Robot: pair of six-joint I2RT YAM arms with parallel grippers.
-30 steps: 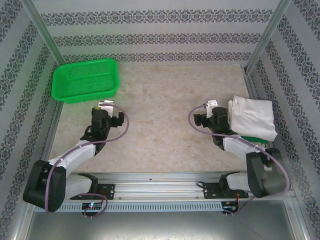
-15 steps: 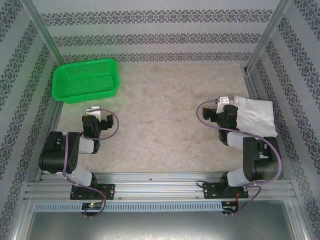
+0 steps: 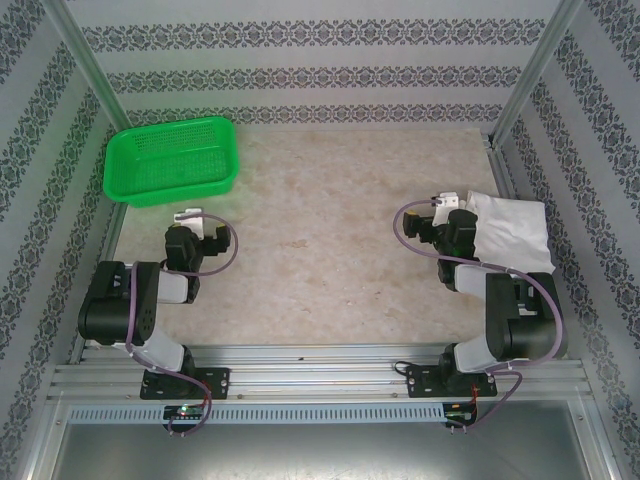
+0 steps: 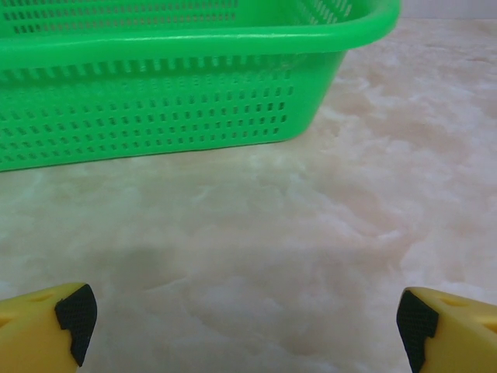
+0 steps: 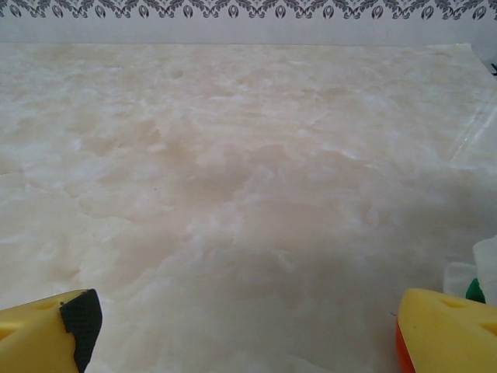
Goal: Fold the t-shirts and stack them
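Both arms have folded back toward their bases since a second ago, the left one drawing away from the basket and the right one tucking in beside the cloth; over the last half second nothing shifts.

One stack of t-shirts (image 3: 512,232) lies at 3 o'clock on the table (image 3: 330,230), hard against the right rail, with a wrinkled white shirt on top. How many shirts it holds cannot be counted from above. In the right wrist view, slivers of white and green cloth peek out by the right-hand finger.

The right gripper (image 5: 241,326) sits just at 9 o'clock of the stack, its two yellow fingers (image 5: 46,330) spread wide with bare table between them and nothing held. The left gripper (image 4: 245,326) is likewise spread wide and empty, low over the table, facing the one green mesh basket (image 3: 170,165), which stands at 10 o'clock near the far left corner, well apart from the stack.
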